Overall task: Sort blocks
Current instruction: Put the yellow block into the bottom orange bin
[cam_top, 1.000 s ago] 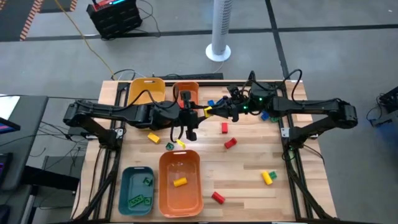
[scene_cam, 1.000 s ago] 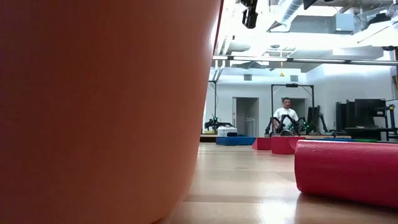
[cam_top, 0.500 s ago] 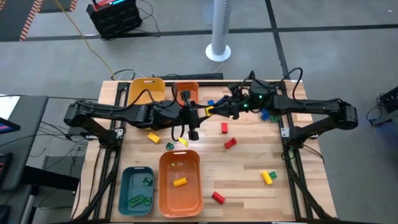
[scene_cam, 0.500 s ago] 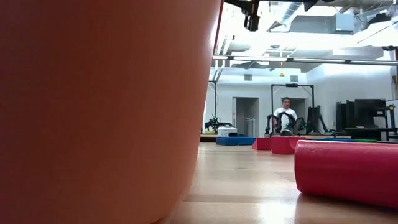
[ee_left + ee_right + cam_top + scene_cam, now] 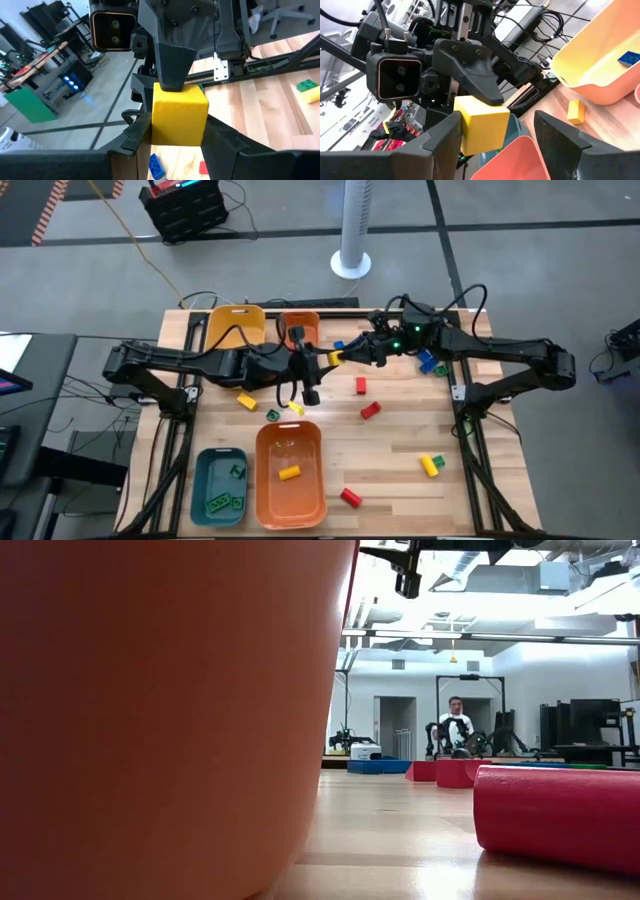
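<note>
My left hand (image 5: pixel 177 135) grips a yellow block (image 5: pixel 179 116) above the middle of the table (image 5: pixel 400 450), near the small orange bin (image 5: pixel 299 327). My right hand (image 5: pixel 495 135) faces it, its fingers (image 5: pixel 560 135) spread wide around the same block without clamping it. Other blocks (image 5: pixel 369 409) lie scattered on the table.

Both grippers meet mid-table near the back: left gripper (image 5: pixel 328 361) and right gripper (image 5: pixel 345 357) face each other with one block (image 5: pixel 179 114) between them. Two bins (image 5: pixel 290 511) sit at the front left, two more (image 5: pixel 222 321) at the back left, loose blocks (image 5: pixel 431 465) scattered right.
</note>
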